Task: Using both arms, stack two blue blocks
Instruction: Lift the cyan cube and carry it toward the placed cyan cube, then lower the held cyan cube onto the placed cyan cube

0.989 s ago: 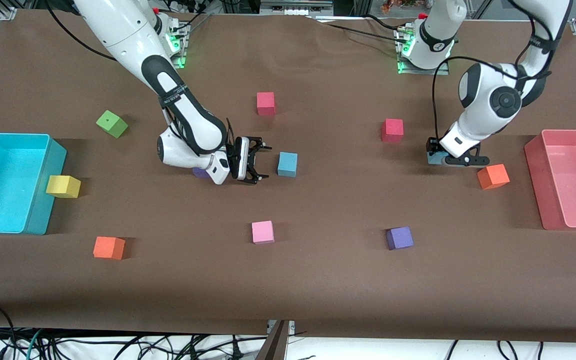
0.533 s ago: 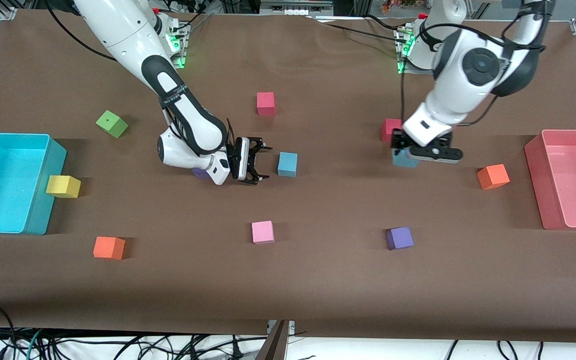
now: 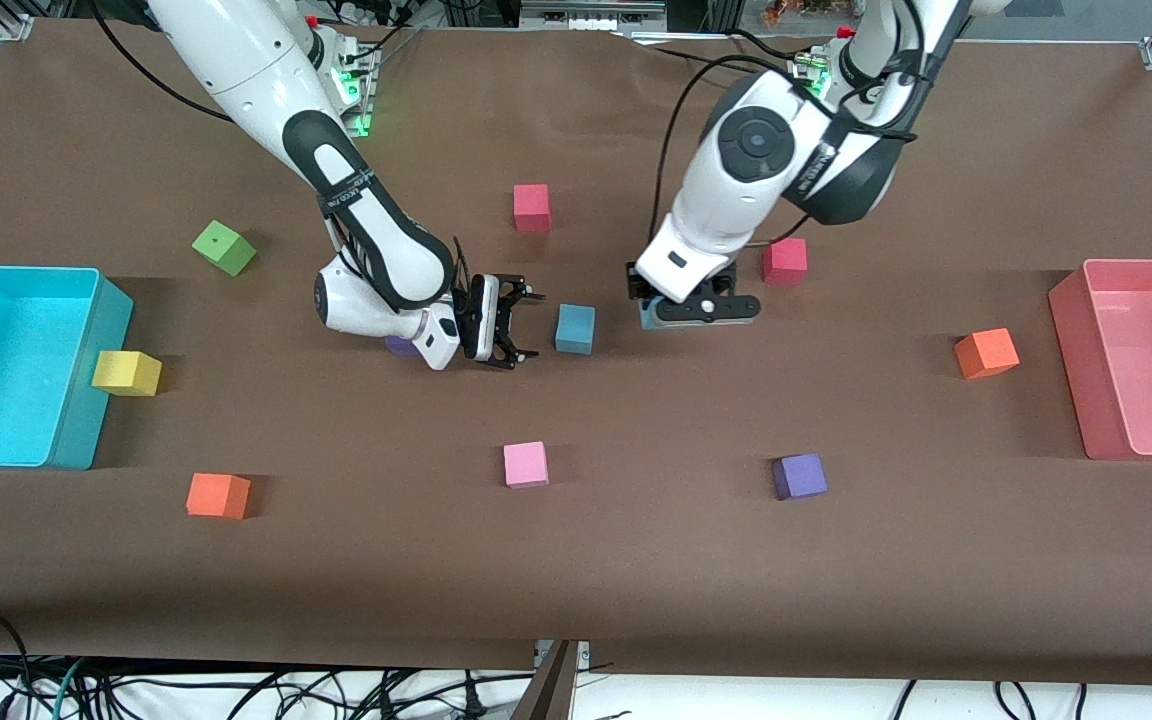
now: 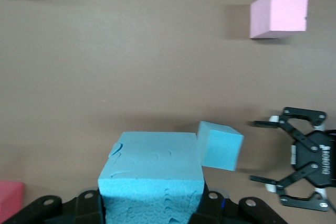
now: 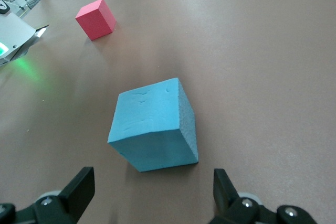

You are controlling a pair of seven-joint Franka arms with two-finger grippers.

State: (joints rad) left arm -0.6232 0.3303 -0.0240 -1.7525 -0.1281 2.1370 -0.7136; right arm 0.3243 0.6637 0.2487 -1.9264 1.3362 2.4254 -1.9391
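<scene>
One blue block rests on the brown table near the middle. My right gripper lies low beside it, open, fingers pointing at it; in the right wrist view the block sits just ahead of the open gripper. My left gripper is shut on the second blue block, held over the table close beside the first, toward the left arm's end. The left wrist view shows the held block between the fingers of the left gripper, with the resting block and the right gripper below.
A turquoise bin stands at the right arm's end, a pink bin at the left arm's end. Scattered cubes: two red, two orange, purple, pink, yellow, green.
My left gripper lifted its blue block from beside the orange cube and carried it toward the middle, close to the other blue block. The right arm stayed still.
</scene>
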